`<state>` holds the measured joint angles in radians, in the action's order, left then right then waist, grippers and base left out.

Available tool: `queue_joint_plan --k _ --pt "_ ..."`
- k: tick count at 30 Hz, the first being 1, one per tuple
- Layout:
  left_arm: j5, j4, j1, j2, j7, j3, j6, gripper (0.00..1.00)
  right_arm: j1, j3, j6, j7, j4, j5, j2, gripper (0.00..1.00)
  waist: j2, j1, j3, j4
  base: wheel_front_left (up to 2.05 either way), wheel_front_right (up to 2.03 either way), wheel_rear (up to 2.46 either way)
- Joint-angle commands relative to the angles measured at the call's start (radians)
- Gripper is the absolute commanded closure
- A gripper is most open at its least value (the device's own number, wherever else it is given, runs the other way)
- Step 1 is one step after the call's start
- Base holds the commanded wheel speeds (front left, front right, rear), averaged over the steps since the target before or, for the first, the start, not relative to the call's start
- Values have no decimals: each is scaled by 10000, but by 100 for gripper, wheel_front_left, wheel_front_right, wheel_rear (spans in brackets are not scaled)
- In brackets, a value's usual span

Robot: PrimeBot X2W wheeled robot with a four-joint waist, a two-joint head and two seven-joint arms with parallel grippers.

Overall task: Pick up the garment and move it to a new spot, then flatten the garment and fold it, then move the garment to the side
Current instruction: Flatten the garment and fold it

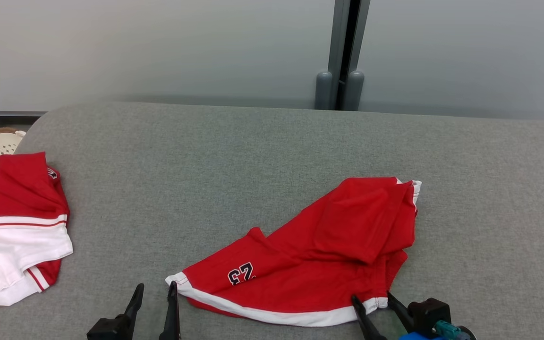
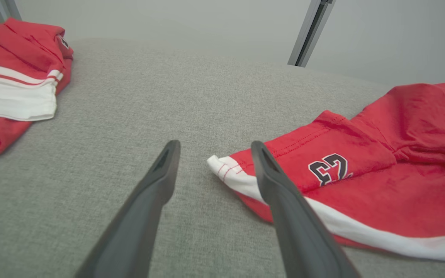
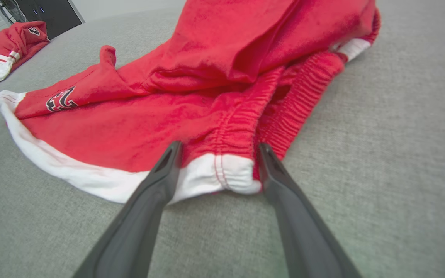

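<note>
The red shorts (image 1: 319, 255) are found on the grey fabric-covered tabletop (image 1: 253, 156), toward 5 o'clock in the head view, rumpled, with one leg doubled over the rest. A white band is seen along the near edge and a number patch (image 1: 241, 274) near the 8 o'clock corner. The long axis is judged to run from 8 o'clock to 2 o'clock, with the gathered waistband (image 3: 242, 123) turned toward the right gripper's side.

The left gripper (image 1: 156, 284) is held released just beside the 8 o'clock hem corner, with one finger at that corner. The right gripper (image 1: 372, 297) is likewise released, its jaws set on either side of the white corner at 5 o'clock; nothing is grasped.

Whether the first move to a new spot has been made cannot be told. Flattening is judged unfinished, and folding and setting aside are left. A second red-and-white garment (image 1: 12, 226) lies well apart at 9 o'clock.
</note>
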<state>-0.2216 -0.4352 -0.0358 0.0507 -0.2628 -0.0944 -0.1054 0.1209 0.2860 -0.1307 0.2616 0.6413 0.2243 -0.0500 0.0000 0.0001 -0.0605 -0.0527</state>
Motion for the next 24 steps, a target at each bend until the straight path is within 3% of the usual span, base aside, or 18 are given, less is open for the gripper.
queue_joint_plan --k 1,3,4,13,24 --pt "-20 -4 31 -3 -31 45 -22 0 81 59 0 47 118 -48 -17 22 0 -1 -13 -63 0 0 0" --pt "-23 -19 -9 -3 -31 69 -37 0 62 68 0 45 175 -88 -18 90 0 -1 -1 -100 0 0 0" --pt "-64 -27 -16 -3 -31 71 -49 0 45 16 0 45 196 -86 -18 100 0 -1 -7 -109 0 0 0" --pt "-502 -402 123 -6 -31 -590 -232 0 99 -1283 0 44 -418 -425 -191 100 0 -1 -156 85 0 0 0" --pt "-1675 -1727 432 0 -12 -2142 -251 0 16 -1416 0 44 -561 -534 -120 100 0 -1 -336 304 0 0 0"
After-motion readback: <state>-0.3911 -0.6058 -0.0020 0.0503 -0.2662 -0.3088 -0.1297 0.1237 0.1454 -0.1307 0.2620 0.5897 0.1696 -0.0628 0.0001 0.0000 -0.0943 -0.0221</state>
